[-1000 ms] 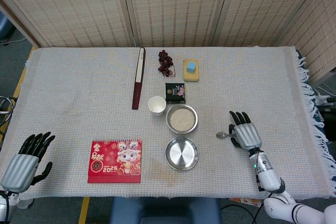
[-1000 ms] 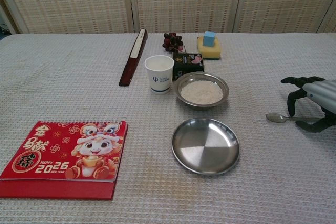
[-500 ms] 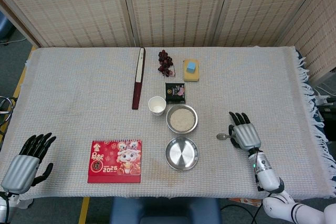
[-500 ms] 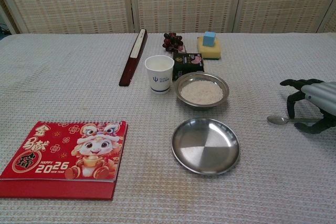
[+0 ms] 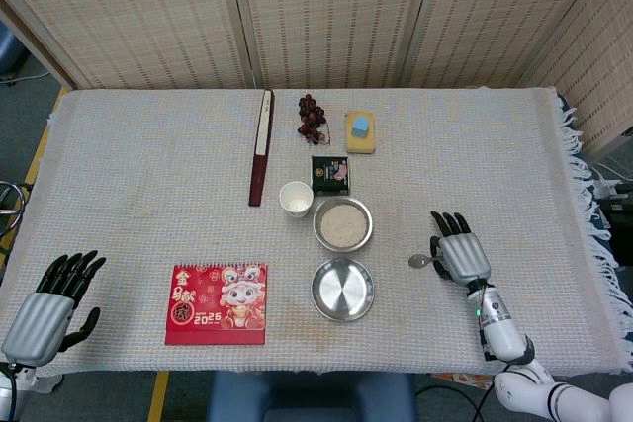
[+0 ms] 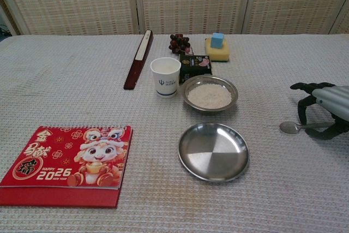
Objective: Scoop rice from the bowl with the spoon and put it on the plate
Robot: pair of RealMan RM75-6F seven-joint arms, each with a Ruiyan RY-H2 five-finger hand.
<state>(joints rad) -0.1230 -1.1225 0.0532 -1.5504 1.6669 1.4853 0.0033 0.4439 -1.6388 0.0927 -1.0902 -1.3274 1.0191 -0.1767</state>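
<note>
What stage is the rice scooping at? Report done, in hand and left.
Done: nothing on the plate, which shows only bare metal; the rice lies in the bowl.
In hand: the right hand is over the handle of the spoon, whose bowl lies on the cloth; a firm grip cannot be confirmed.
Left: lifting, scooping and tipping onto the plate. The left hand hovers open near the table edge.

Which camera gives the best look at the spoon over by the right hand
The chest view: the spoon shows large, bowl and part of the handle clear beside the right hand. The head view shows it tiny, mostly under that hand.
</note>
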